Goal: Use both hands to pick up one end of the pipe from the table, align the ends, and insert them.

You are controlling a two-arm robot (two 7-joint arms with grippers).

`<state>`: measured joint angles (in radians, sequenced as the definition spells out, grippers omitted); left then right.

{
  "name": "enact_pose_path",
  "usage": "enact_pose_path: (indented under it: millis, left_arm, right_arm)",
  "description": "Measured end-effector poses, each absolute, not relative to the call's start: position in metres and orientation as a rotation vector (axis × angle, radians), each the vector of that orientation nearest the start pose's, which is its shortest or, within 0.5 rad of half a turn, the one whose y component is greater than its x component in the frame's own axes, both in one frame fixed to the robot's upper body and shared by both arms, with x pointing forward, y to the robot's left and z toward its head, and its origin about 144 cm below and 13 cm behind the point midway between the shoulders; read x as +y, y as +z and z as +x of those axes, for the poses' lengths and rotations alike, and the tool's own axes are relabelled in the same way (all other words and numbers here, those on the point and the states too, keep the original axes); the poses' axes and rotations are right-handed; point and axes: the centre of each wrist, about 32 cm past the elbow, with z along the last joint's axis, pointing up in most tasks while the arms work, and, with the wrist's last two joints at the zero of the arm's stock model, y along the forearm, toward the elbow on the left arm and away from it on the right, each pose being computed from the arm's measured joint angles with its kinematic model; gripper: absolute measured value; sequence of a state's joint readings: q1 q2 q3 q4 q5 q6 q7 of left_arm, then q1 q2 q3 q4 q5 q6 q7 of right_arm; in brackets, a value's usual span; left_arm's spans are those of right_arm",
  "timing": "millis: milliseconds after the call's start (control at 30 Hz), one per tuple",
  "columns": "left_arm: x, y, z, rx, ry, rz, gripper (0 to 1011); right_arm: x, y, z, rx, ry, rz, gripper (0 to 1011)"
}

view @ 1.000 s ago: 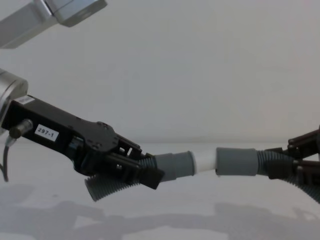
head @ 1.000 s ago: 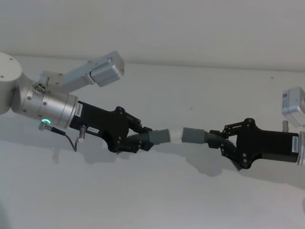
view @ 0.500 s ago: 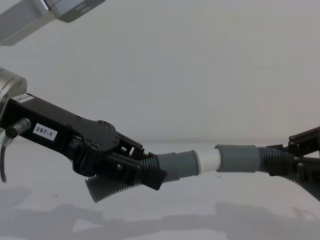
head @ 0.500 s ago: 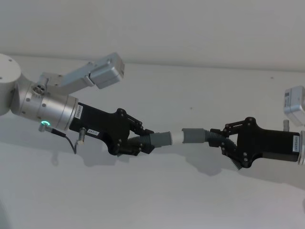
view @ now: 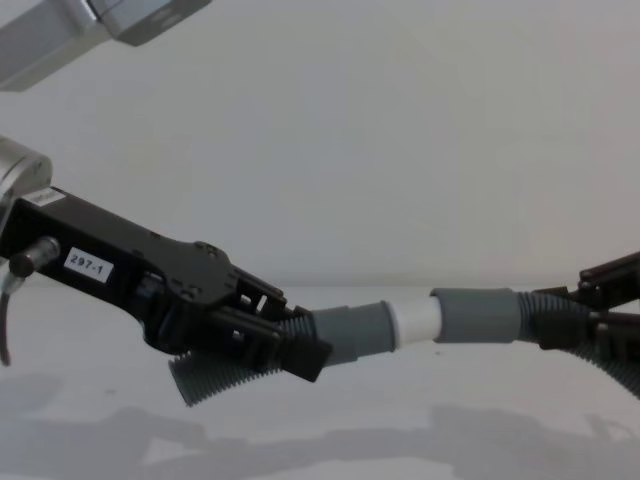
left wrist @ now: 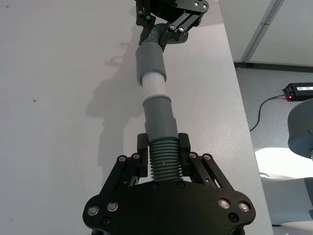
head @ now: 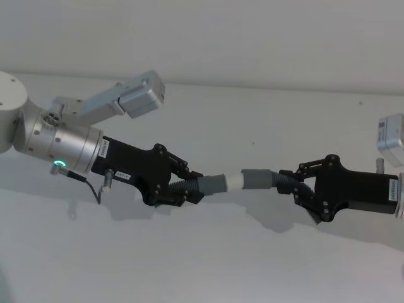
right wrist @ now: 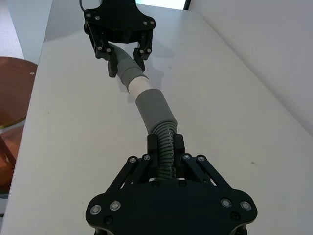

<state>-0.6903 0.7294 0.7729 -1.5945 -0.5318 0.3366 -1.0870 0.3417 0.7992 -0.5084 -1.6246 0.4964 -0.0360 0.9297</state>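
The white tip of the left pipe piece sits with its far end inside the mouth of the plain grey cuff on the right pipe piece, a band of white showing between the two grey cuffs. The joined pieces hang in the air above the white table, roughly level and in one line between my two arms. My left gripper comes in from the left and has its fingers closed tight on the ribbed body just behind the tipped cuff; the rest of that ribbed hose curls down and back under the fingers in the chest view. My right gripper reaches in from the right, its fingers pinched on the ribbed section directly behind the plain cuff. Both wrists are held well clear of the tabletop, with the pipe's shadow lying on the surface below.
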Motion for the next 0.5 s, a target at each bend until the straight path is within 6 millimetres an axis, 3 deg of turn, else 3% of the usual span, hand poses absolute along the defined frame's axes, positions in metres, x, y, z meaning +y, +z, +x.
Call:
enact_pose_path:
  millis: [500]
  left_arm:
    - [0.2518, 1.3028, 0.5485, -0.016, 0.012, 0.473, 348]
  right_arm:
    - [-0.3181, 1.2449, 0.5055, -0.207, -0.245, -0.293, 175]
